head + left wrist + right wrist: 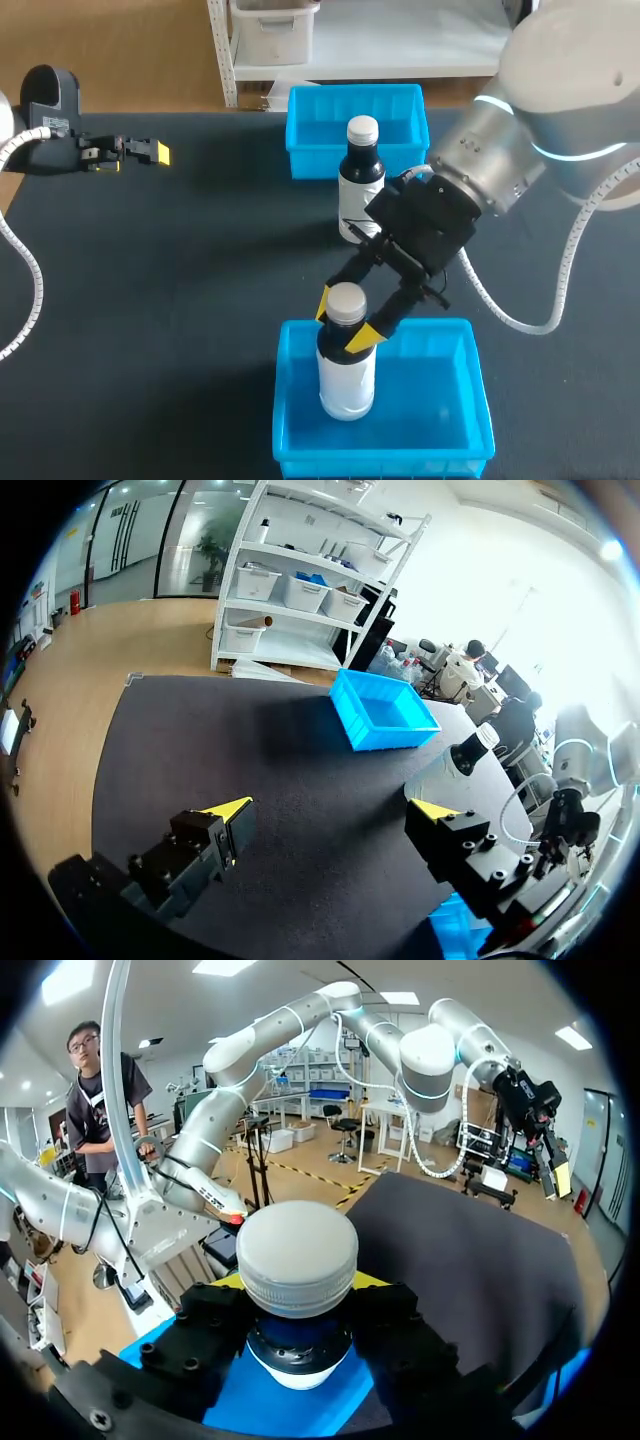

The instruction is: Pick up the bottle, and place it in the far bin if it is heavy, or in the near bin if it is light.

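Our right gripper [345, 320] pinches the white bottle [347, 385] by the neck just under its pale cap, one yellow-tipped finger on each side. The bottle stands upright inside the near bin [380, 463], toward that bin's left wall. Behind it on the black table [200, 290] we see a dark bottle [361, 180] standing just in front of the far bin [310, 160], while our left gripper [335, 810] sits well apart at the table's far left, its fingers spread wide.
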Robot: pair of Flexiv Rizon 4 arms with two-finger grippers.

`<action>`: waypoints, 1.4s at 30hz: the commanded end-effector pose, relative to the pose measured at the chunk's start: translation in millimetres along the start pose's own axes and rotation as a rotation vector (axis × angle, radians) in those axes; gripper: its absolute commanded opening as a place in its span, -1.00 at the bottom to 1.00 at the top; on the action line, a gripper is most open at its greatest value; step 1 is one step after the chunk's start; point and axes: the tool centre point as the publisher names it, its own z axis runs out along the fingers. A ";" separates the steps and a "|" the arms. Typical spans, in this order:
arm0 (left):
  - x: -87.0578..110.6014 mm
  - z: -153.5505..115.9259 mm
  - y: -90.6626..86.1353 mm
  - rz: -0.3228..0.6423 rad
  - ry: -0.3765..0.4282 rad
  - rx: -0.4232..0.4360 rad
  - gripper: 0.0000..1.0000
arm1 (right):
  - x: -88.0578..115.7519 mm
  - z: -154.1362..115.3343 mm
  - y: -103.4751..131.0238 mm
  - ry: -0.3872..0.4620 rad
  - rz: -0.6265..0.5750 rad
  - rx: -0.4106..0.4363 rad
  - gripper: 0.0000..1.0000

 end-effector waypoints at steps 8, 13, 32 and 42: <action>0.0 0.0 0.0 0.000 0.000 0.000 1.00 | 5.1 -13.0 0.7 0.016 0.022 0.000 1.00; 0.0 0.0 0.0 0.000 0.000 0.000 1.00 | 25.1 -41.1 6.4 0.069 0.060 0.024 1.00; 0.0 0.0 0.0 0.000 0.000 0.000 1.00 | 108.6 -186.0 -48.2 0.052 0.403 0.480 1.00; 0.0 0.0 0.0 0.000 0.000 0.000 1.00 | 125.2 -231.7 -108.6 0.042 0.464 0.629 1.00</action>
